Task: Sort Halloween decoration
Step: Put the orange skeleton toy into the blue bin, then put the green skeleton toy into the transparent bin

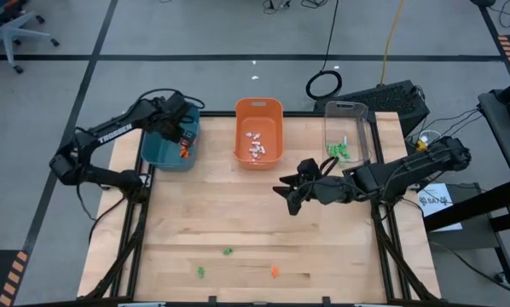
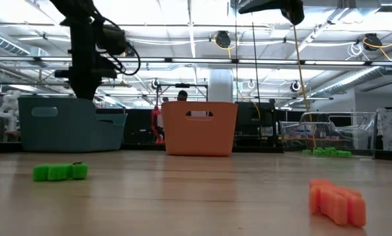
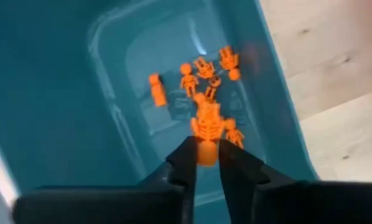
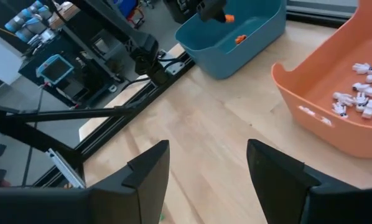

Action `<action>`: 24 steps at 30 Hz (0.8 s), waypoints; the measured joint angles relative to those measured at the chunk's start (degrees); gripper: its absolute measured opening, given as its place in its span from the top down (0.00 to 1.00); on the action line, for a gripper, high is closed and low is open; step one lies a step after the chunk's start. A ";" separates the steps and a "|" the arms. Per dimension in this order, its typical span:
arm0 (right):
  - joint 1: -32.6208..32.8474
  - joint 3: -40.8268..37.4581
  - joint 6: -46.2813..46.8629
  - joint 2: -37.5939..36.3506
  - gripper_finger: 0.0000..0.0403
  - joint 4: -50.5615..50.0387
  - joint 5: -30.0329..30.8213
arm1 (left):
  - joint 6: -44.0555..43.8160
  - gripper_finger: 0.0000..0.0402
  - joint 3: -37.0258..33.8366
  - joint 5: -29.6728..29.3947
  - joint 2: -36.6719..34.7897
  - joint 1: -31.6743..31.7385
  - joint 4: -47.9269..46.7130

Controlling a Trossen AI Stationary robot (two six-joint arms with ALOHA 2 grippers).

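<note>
My left gripper (image 1: 183, 143) hangs over the teal bin (image 1: 163, 150), shut on an orange skeleton trinket (image 3: 206, 132). Several more orange trinkets (image 3: 201, 70) lie on that bin's floor. My right gripper (image 1: 287, 193) is open, above bare table right of centre and in front of the orange bin (image 1: 258, 152), touching nothing. White trinkets (image 1: 256, 145) lie in the orange bin, and green ones (image 1: 337, 150) in the clear bin (image 1: 347, 112). Near the table's near edge lie two green trinkets (image 1: 228, 251), (image 1: 200, 272) and an orange one (image 1: 275, 271). My left gripper pinches the orange skeleton trinket by its lower end (image 3: 205, 152) between its two fingertips (image 3: 187, 157), coming from above and pointing down into the teal bin. The trinket is lifted clear of the bin floor and sticks out past the fingertips.
The three bins stand in a row along the far edge. The table's middle is bare wood (image 1: 238, 213). In the low view a green trinket (image 2: 60, 172) and an orange one (image 2: 338, 200) lie close to the near edge. Cables and a black box sit beyond the table.
</note>
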 joint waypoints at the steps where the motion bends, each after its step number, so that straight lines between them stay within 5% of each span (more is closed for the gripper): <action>1: -0.18 0.00 0.00 0.00 0.50 0.00 -0.02 | 0.46 0.82 0.00 0.77 0.57 0.35 0.44; 9: -0.70 0.00 0.17 0.00 0.50 3.00 -0.44 | 1.30 0.59 0.08 2.51 -0.15 1.95 1.92; 12: -0.68 0.00 -1.35 0.00 0.50 6.48 -4.49 | 1.23 0.54 1.00 8.01 -2.45 1.70 -0.60; 17: -0.68 0.00 -2.34 0.00 0.50 7.87 -10.80 | -5.55 0.54 1.66 19.25 -11.32 -2.11 -1.63; 24: -0.57 0.02 -5.60 2.82 0.50 11.62 -18.10 | -9.47 0.59 1.68 19.56 -26.44 -15.04 1.25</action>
